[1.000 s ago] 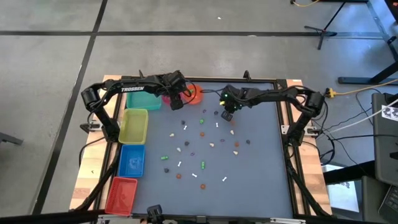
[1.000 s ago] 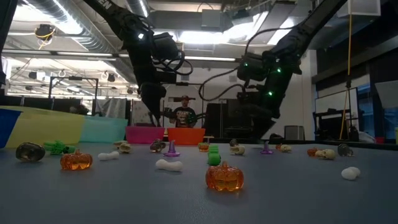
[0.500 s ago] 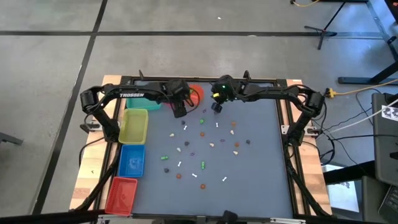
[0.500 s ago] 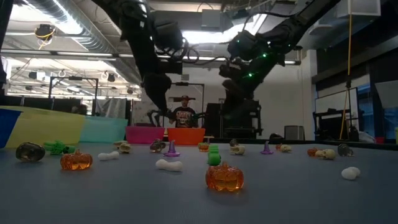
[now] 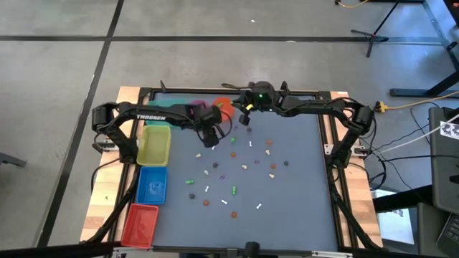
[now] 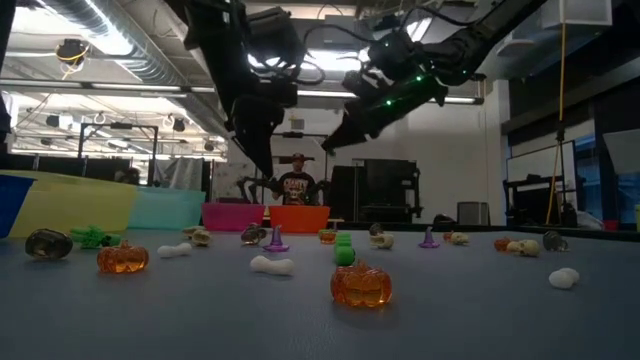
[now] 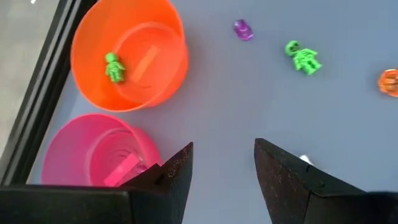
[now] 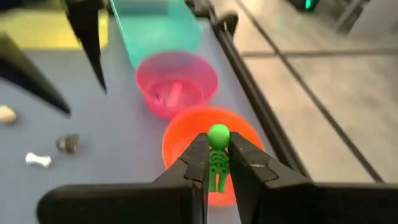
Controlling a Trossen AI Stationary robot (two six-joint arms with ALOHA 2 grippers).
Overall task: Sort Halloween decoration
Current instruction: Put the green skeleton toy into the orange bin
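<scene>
The right claw [image 8: 217, 163] pinches a green skeleton figure [image 8: 217, 155] above the orange bowl [image 8: 180, 138], centre frame; the left claw [image 7: 224, 163] hangs open over the worktop [image 7: 261, 93].

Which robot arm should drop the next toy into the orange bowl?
The right one, probably. The right gripper is shut on a green skeleton and hangs just above the orange bowl. The left gripper is open and holds nothing, over bare table beside the bowls.
</scene>
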